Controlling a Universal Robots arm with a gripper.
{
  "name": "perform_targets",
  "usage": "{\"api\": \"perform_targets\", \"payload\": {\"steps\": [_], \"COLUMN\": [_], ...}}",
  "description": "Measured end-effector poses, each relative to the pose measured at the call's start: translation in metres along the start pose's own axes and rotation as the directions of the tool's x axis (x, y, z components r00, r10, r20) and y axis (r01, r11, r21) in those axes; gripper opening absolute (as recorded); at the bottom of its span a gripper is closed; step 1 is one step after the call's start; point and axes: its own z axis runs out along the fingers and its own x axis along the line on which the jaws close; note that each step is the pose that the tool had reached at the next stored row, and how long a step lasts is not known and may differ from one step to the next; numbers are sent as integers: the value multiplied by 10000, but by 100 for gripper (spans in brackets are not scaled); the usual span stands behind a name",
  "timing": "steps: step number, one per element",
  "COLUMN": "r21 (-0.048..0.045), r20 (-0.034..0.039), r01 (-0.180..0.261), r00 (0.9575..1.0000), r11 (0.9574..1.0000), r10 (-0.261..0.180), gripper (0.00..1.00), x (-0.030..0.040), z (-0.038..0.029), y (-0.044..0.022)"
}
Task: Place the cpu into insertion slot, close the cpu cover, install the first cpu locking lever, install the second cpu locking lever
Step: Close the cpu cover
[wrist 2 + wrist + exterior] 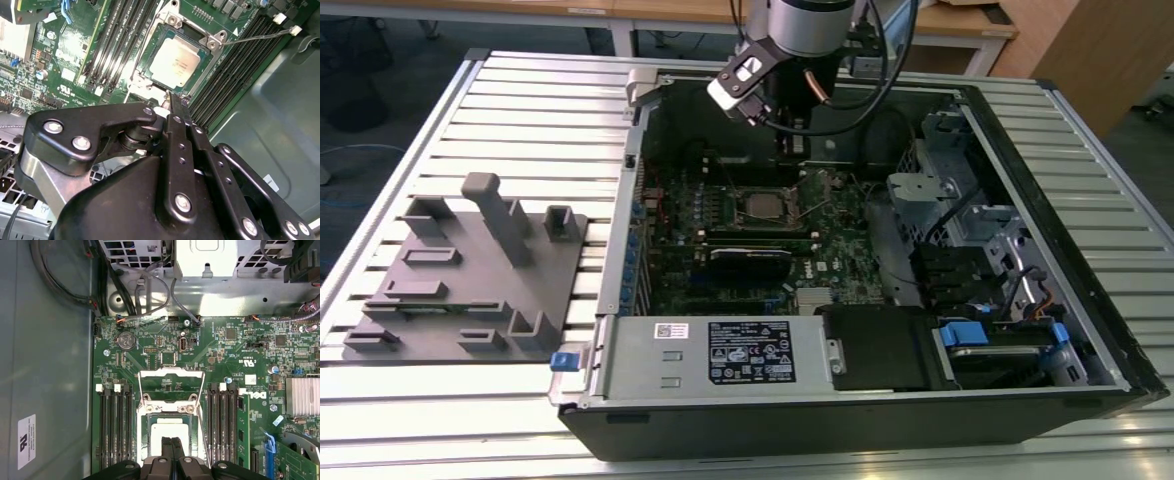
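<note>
Cpu (758, 208), mid-frame in the exterior view, seated in insertion slot (144, 437); cpu cover (171, 385) open. My gripper (172, 444): jaws together, empty. Best I press cover flat, evenly.

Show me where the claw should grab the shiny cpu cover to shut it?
Probably the free end bar of the cpu cover, pinched from above. It stands open, hinged beside the cpu, so that thin bar sticks up clear of the board.

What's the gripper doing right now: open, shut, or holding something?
Gripper: fingers shut together with nothing held, poised over the cpu, which lies in the insertion slot.
</note>
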Motion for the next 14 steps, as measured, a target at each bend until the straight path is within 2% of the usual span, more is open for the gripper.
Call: {"api": "perform_targets", "payload": {"steps": [14], "r21": [0], "r20": [0], "r01": [0], "r00": [10000], "r11": [10000], "r10": [0], "gripper": [10], "x": [2], "z": [2], "y": [24]}}
